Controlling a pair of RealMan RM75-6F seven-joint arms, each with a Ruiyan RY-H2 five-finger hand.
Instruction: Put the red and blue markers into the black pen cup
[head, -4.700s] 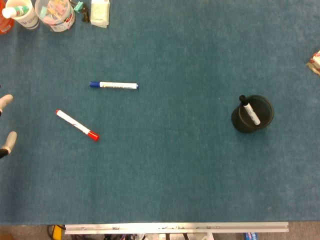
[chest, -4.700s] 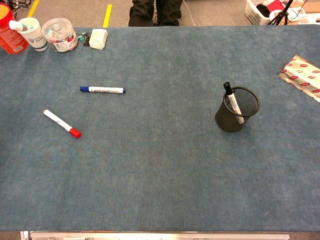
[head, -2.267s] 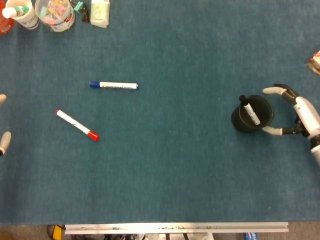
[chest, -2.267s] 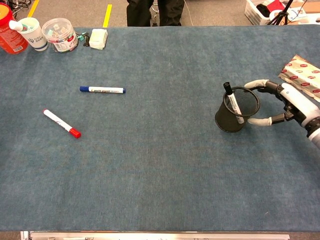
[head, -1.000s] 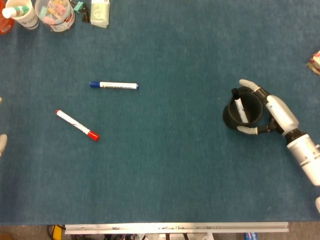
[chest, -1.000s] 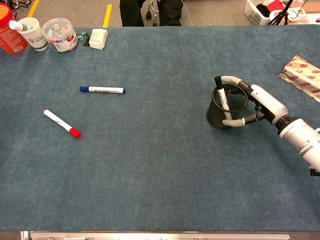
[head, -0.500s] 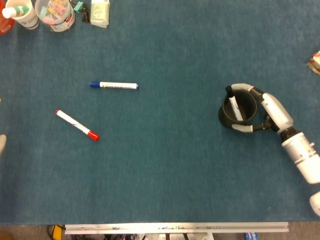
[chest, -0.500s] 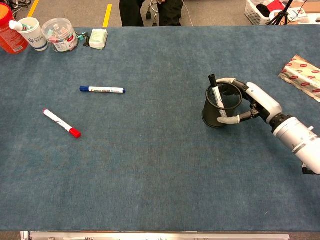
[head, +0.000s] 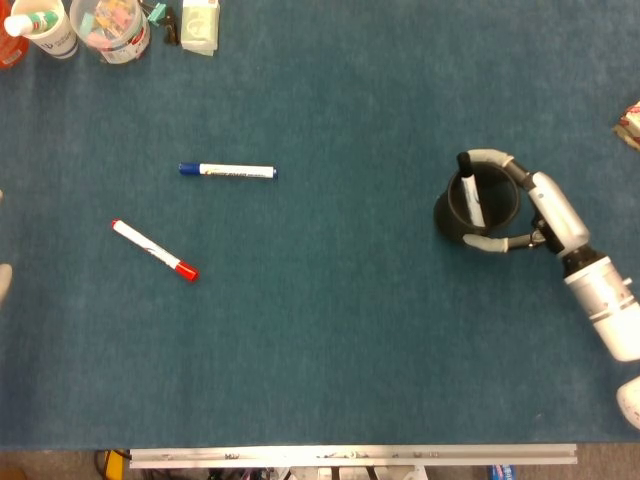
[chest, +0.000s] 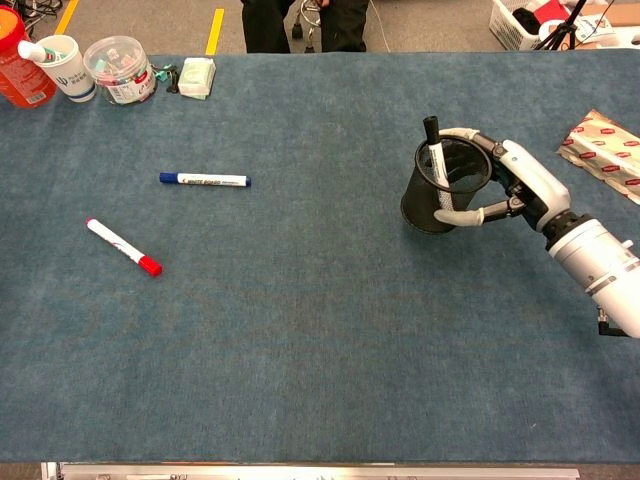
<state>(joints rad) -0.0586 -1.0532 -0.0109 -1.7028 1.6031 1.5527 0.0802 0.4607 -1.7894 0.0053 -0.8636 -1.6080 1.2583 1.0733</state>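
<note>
Currently the blue table (chest: 320, 330) carries everything. My right hand (chest: 520, 190) grips the black pen cup (chest: 432, 200) at the table's right side: fingers (chest: 462, 134) curl over the far rim, thumb (chest: 458, 216) presses the near wall, so they are clamped on the cup. The cup tilts slightly; whether its base is off the table I cannot tell. A black marker (chest: 434, 150) stands inside it, cap up past the rim. My left hand (head: 3, 280) shows only as a pale sliver at the left edge of the head view, so I cannot tell how its fingers lie. The blue marker (chest: 204, 180) lies flat on the table's left half, well apart from the cup. The red marker (chest: 123, 247) lies near it, closer to me, at a slant, red cap toward me.
</note>
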